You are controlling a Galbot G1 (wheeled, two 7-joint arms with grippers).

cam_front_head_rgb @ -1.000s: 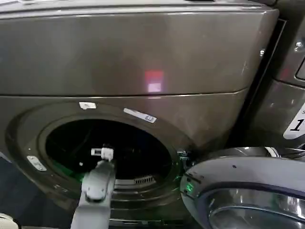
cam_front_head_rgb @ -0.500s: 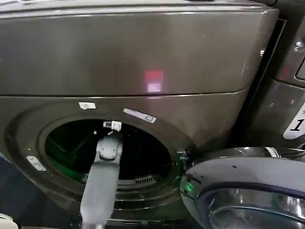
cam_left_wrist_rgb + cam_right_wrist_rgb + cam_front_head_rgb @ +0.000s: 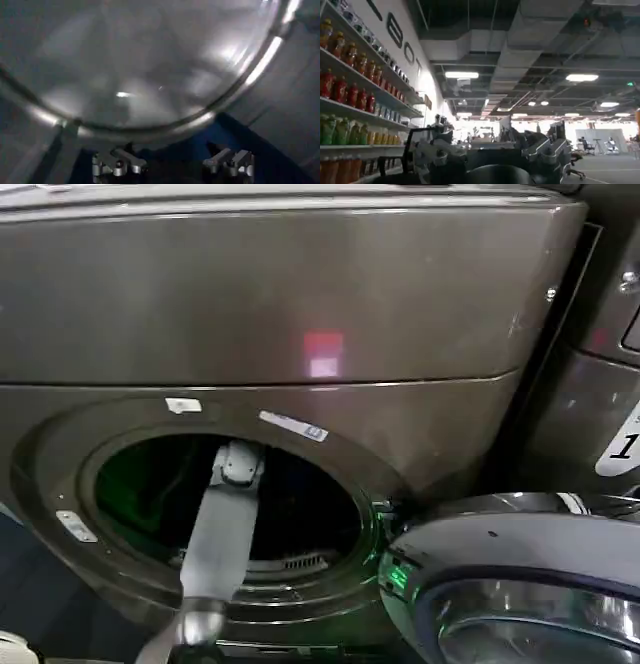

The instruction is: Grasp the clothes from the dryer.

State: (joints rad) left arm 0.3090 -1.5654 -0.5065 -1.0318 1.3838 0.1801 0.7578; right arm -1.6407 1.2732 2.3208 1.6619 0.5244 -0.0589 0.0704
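Door (image 3: 520,584) at lower right is open, left gripper (image 3: 172,162), fingers spread and empty, reaches into the dryer (image 3: 300,304); clothes not grasped yet

A neighbouring machine (image 3: 600,374) stands at the head view's right edge, with a white label (image 3: 622,446) low on its front bearing a dark figure. In the right wrist view, shelves (image 3: 355,95) run along a white wall (image 3: 405,55). On the shelves stand rows of bottles (image 3: 345,90), red ones above green. Ceiling lights (image 3: 461,74) glow beyond the shelves, among ducts (image 3: 520,40).
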